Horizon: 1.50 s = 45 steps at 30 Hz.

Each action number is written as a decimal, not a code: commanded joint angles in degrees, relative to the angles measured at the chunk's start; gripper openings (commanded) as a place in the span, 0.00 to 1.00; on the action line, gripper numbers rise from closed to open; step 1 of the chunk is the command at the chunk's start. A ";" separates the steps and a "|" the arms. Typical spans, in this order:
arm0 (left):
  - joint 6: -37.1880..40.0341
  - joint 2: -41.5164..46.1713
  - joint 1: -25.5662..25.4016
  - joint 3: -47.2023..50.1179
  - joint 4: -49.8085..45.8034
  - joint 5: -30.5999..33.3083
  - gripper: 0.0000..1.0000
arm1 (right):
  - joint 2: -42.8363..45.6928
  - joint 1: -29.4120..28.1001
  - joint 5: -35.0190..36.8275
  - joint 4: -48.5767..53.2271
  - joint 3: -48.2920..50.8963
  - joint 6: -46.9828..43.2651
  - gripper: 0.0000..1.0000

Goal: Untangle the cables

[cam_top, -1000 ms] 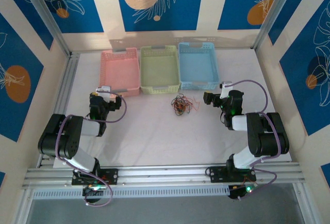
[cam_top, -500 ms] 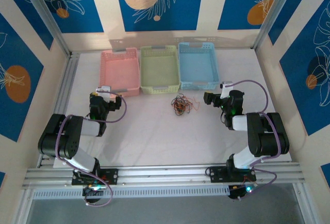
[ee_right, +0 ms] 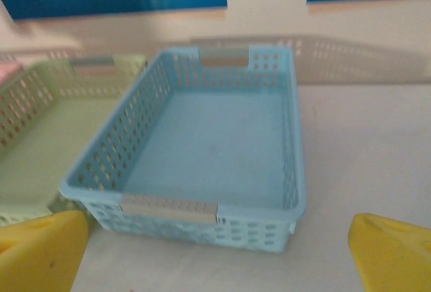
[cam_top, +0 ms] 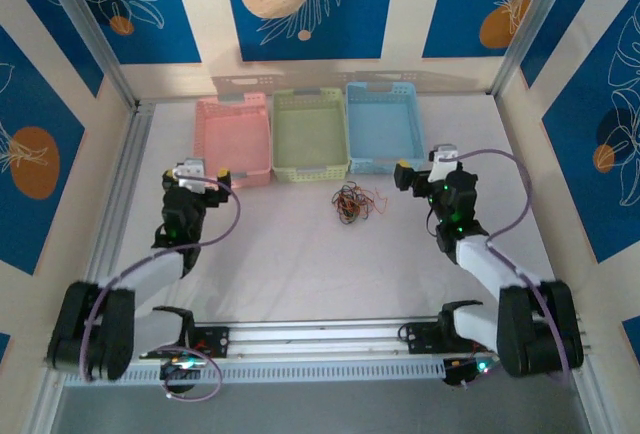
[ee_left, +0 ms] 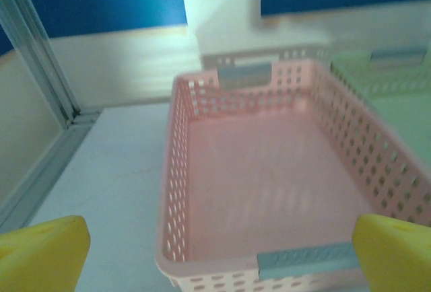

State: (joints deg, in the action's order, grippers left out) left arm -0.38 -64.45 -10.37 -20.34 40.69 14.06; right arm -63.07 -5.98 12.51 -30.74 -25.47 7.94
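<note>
The cables [cam_top: 350,202] lie as a small tangled clump of thin black, orange-red and greenish wires on the white table, just in front of the green basket. My left gripper [cam_top: 200,179] hovers open at the near end of the pink basket [cam_top: 233,134], well left of the clump. In the left wrist view its yellow fingertips [ee_left: 42,255] stand wide apart around nothing, the gripper [ee_left: 219,258] facing the pink basket [ee_left: 269,171]. My right gripper [cam_top: 425,176] is open to the right of the clump, and in its wrist view the gripper [ee_right: 217,251] faces the blue basket [ee_right: 209,137].
Three baskets stand in a row at the back: pink, green [cam_top: 309,134] and blue [cam_top: 383,126]. The green basket [ee_right: 47,124] also shows at the left of the right wrist view. Aluminium frame posts [cam_top: 90,34] and side walls bound the table.
Both arms have raised their grippers from folded poses. Each gripper has shifted slightly toward the baskets. The cables have not moved and both grippers stay open.
</note>
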 commanded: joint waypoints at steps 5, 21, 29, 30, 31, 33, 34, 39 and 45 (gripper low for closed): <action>-23.98 13.25 -0.23 -5.75 -19.16 -9.63 1.00 | 5.93 7.05 -3.52 27.93 -11.96 29.37 0.99; -19.61 14.02 -0.37 -3.82 -28.58 -17.51 0.97 | -27.05 -15.57 -3.23 59.03 -38.68 21.03 0.89; -19.01 12.13 -0.35 -2.16 -25.48 -18.38 0.96 | -35.72 -20.39 -1.26 64.15 -44.22 17.31 0.89; -18.78 12.08 -0.40 -2.16 -25.48 -18.40 0.96 | -36.65 -20.54 -2.45 64.27 -44.48 17.05 0.89; -18.71 12.01 -0.37 -2.16 -25.48 -18.16 0.96 | -37.42 -20.68 -3.15 64.52 -45.02 16.86 0.89; -19.05 11.64 -0.37 -2.63 -26.11 -18.54 0.96 | -39.21 -21.24 -2.81 65.05 -45.85 16.44 0.89; -19.44 11.31 -0.38 -2.90 -25.99 -19.97 0.96 | -39.92 -21.65 -2.51 64.86 -46.13 16.40 0.89; -21.01 8.98 -0.38 -5.23 -26.30 -22.52 0.95 | -42.32 -22.56 -3.67 62.83 -46.14 17.10 0.82; -23.86 2.76 -0.59 -10.35 -20.24 -26.89 0.93 | -43.47 -22.97 -7.60 57.09 -44.16 17.11 0.46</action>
State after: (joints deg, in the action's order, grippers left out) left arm -21.96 -59.61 -10.44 -27.57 15.03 -9.06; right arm -106.00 -28.47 8.78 28.95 -70.37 24.84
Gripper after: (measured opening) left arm 0.935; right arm 0.497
